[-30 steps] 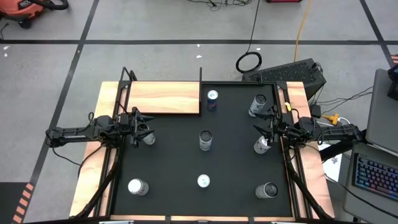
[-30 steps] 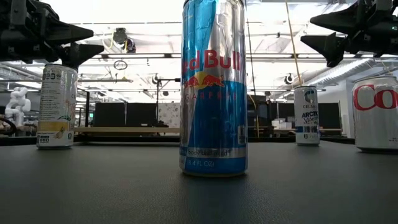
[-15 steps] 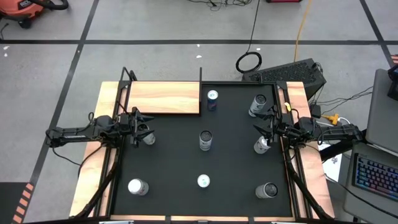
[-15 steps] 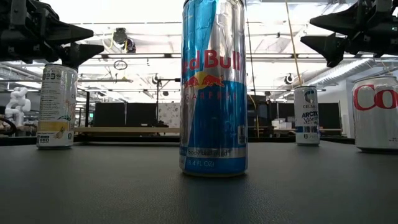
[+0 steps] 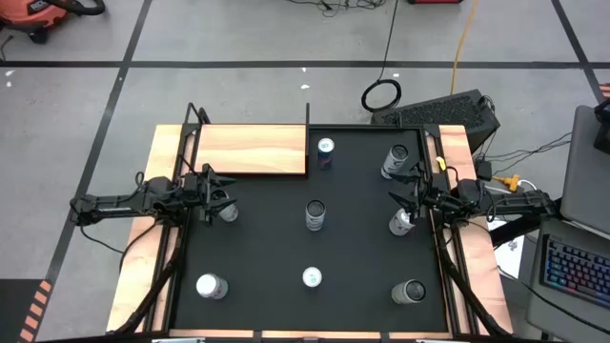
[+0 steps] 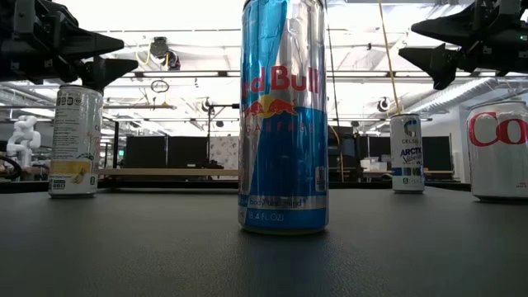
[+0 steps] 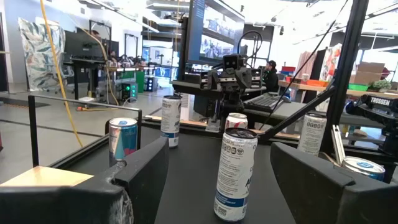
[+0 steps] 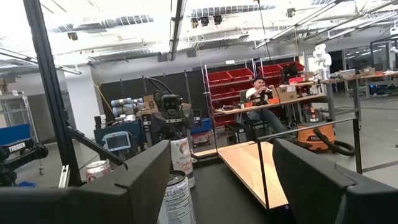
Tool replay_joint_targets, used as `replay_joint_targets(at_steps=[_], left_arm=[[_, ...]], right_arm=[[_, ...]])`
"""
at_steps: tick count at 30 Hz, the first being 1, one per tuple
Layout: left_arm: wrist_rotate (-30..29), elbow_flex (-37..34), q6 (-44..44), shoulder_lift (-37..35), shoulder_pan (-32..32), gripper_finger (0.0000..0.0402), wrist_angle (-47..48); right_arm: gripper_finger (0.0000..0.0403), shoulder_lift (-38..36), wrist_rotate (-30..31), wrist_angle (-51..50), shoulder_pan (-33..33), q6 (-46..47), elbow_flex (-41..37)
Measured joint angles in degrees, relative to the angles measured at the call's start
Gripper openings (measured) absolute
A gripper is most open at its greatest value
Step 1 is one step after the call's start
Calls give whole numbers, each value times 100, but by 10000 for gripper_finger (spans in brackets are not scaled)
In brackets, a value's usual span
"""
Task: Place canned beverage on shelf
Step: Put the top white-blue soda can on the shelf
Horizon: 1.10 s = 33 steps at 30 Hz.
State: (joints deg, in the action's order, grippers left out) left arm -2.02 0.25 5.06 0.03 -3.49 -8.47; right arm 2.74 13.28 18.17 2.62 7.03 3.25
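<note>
Eight cans stand on the tabletop (image 5: 257,238), none on the shelf (image 5: 250,150) at 11 o'clock. Left gripper (image 5: 215,195) and right gripper (image 5: 408,190) hover, fingers open, each poised above a can for pickup.

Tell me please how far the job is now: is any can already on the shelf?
Done: nothing yet. The shelf is bare wood with no can on it. In hand: nothing is gripped. The left gripper and the right gripper both hover open at the mat's sides, each above a can. Left: all eight cans, such as the middle can, stand on the mat, so picking and placing remain.
</note>
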Motion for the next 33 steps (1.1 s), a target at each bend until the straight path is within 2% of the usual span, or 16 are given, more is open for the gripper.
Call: replay_joint_targets(at_steps=[10,24,33], left_arm=[[0,0,2,0,0,283,0],[-282,2,-136,0,2,283,0],[-297,1,-133,-1,1,283,-1]], right_arm=[[274,0,-2,-10,-1,385,0],[393,0,11,-258,-1,417,-2],[397,0,13,-348,-1,424,-2]])
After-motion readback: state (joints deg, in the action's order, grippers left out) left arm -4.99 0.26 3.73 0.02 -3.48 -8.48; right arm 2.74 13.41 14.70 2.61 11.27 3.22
